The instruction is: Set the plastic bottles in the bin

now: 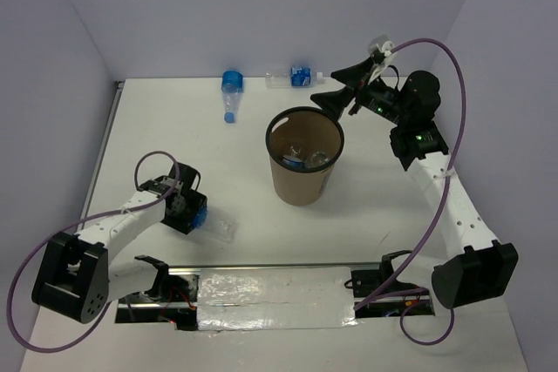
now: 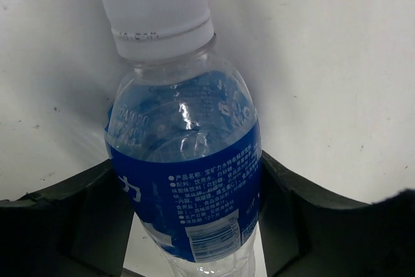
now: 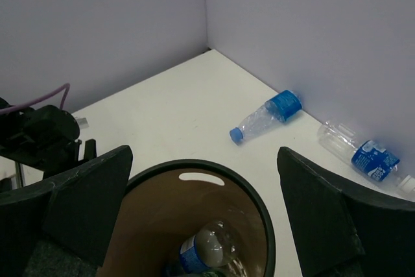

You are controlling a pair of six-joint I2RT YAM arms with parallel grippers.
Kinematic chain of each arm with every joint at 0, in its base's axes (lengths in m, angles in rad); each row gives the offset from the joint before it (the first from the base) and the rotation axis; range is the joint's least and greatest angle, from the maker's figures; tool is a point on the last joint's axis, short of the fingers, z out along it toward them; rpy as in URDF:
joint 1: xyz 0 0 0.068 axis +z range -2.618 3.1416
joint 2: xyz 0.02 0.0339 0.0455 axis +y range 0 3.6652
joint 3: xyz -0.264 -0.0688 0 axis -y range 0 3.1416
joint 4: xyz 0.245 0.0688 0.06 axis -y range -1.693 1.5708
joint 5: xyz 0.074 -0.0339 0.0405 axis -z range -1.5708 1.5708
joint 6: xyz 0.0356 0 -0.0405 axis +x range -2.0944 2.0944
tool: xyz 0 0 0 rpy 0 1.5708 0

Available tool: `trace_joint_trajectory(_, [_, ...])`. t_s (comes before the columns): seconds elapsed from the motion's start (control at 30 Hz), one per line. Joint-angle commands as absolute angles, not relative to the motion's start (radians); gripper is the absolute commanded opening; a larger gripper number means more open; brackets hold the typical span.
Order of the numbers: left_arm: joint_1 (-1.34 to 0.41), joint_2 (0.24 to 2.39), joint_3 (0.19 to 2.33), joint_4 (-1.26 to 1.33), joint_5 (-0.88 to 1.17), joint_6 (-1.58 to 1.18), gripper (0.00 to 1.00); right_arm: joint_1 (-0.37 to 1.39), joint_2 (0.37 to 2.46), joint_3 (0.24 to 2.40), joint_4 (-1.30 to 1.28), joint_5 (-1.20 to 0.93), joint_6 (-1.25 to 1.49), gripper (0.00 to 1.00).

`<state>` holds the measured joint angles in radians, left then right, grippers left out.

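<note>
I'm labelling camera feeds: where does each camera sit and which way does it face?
Top external: above and behind the arms, looking down on them and the bin.
Left wrist: low over the table, facing a blue-label bottle between its fingers.
Right wrist: above the bin, looking down into it past its open fingers.
Shared by top and right wrist: the bin, a blue-capped bottle.

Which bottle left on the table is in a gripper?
The blue-labelled bottle at near left, between the left gripper's fingers; the other two lie free by the far wall.
</note>
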<state>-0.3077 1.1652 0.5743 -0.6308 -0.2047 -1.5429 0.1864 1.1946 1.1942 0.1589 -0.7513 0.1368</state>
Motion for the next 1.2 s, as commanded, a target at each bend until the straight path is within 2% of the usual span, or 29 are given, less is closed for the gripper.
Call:
trace_joint_trajectory(0.0, [-0.301,1.172,0.626,-0.623,-0.222,-1.462,0.42,0.163,1.14,1.216,0.149,-0.787,0.135,1.0])
trace_joint_trajectory(0.03, [-0.301,1.151,0.661,-0.63,-0.232,-1.447,0.25,0.16,1.131,1.209,0.15,-0.787,0.138,1.0])
trace_joint_trajectory(0.1, [-0.301,1.123,0.708,-0.649,-0.268,-1.386,0.12,0.147,1.12,1.204,0.147,-0.785,0.14,1.0])
trace_joint_trajectory(0.13, [-0.301,1.096,0.774,-0.661,-0.281,-1.355,0.0,0.143,1.112,1.206,0.143,-0.785,0.138,1.0])
trace_joint_trajectory(0.2, [-0.31,1.065,0.846,-0.655,-0.305,-1.242,0.0,0.13,1.106,1.212,0.134,-0.788,0.133,1.0])
trace_joint_trajectory(0.33, [-0.351,1.008,1.042,-0.427,-0.258,-0.991,0.0,0.12,1.103,1.229,0.072,-0.726,0.121,1.0])
trace_joint_trajectory(0.43, [-0.405,1.035,1.174,-0.313,-0.206,-0.829,0.0,0.101,1.108,1.227,0.06,-0.797,0.083,0.98])
trace_joint_trajectory(0.53, [-0.481,1.103,1.303,-0.194,-0.161,-0.698,0.0,0.094,1.108,1.227,0.04,-0.853,0.072,0.84])
trace_joint_trajectory(0.57, [-0.5,1.124,1.333,-0.137,-0.141,-0.668,0.0,0.089,1.109,1.227,0.034,-0.862,0.069,0.7])
trace_joint_trajectory(0.63, [-0.557,1.198,1.411,-0.092,-0.112,-0.608,0.0,0.081,1.114,1.229,0.018,-0.879,0.074,0.51])
trace_joint_trajectory(0.67, [-0.59,1.222,1.434,-0.062,-0.101,-0.568,0.0,0.077,1.114,1.226,0.018,-0.879,0.084,0.33])
trace_joint_trajectory(0.73, [-0.624,1.307,1.494,-0.04,-0.109,-0.52,0.0,0.063,1.103,1.215,0.029,-0.874,0.09,0.23])
trace_joint_trajectory(0.97, [-0.761,1.488,1.513,0.139,-0.24,-0.223,0.0,0.012,1.072,1.187,0.041,-0.862,0.118,0.22])
trace_joint_trajectory(1.17, [-0.81,1.581,1.47,0.238,-0.279,-0.011,0.0,-0.032,1.051,1.164,0.043,-0.868,0.129,0.22])
